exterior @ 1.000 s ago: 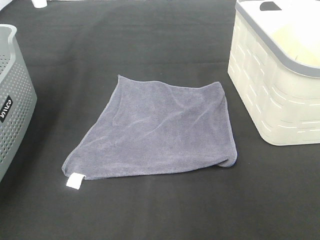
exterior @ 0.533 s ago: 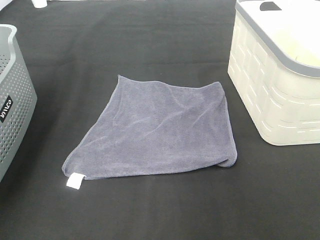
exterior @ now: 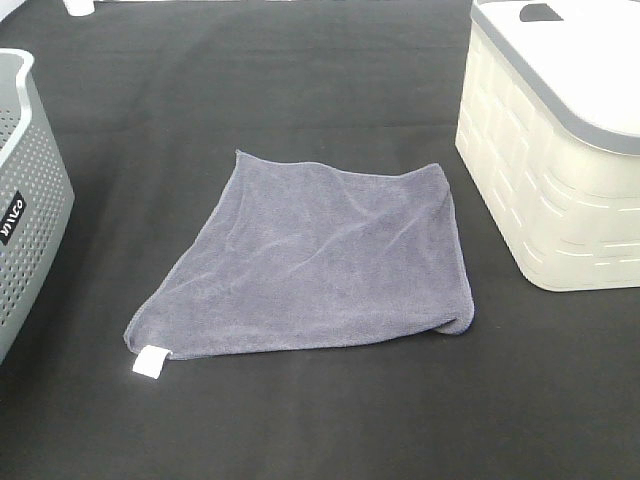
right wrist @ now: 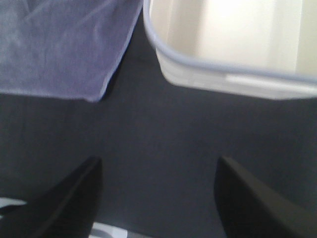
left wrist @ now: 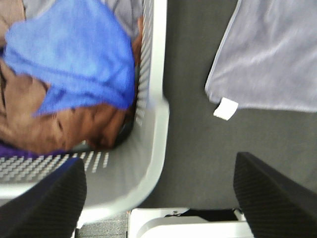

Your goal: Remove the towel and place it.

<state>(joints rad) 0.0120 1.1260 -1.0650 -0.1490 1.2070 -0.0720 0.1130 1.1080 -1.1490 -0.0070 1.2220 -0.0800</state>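
Note:
The grey-lavender towel [exterior: 320, 260] lies spread flat on the black table, with its small white tag [exterior: 150, 362] at the near left corner. It also shows in the left wrist view [left wrist: 272, 54] with the tag [left wrist: 226, 108], and in the right wrist view [right wrist: 64, 44]. Neither gripper shows in the exterior high view. My left gripper [left wrist: 158, 198] is open and empty, above the table beside the grey basket. My right gripper [right wrist: 158, 198] is open and empty, above bare table between the towel's corner and the cream bin.
A cream bin [exterior: 560, 150] with a grey rim stands right of the towel and shows in the right wrist view [right wrist: 233, 74]. A grey perforated basket [exterior: 25, 190] stands at the left; it [left wrist: 153, 124] holds a blue cloth [left wrist: 74, 54] and a brown cloth [left wrist: 29, 114].

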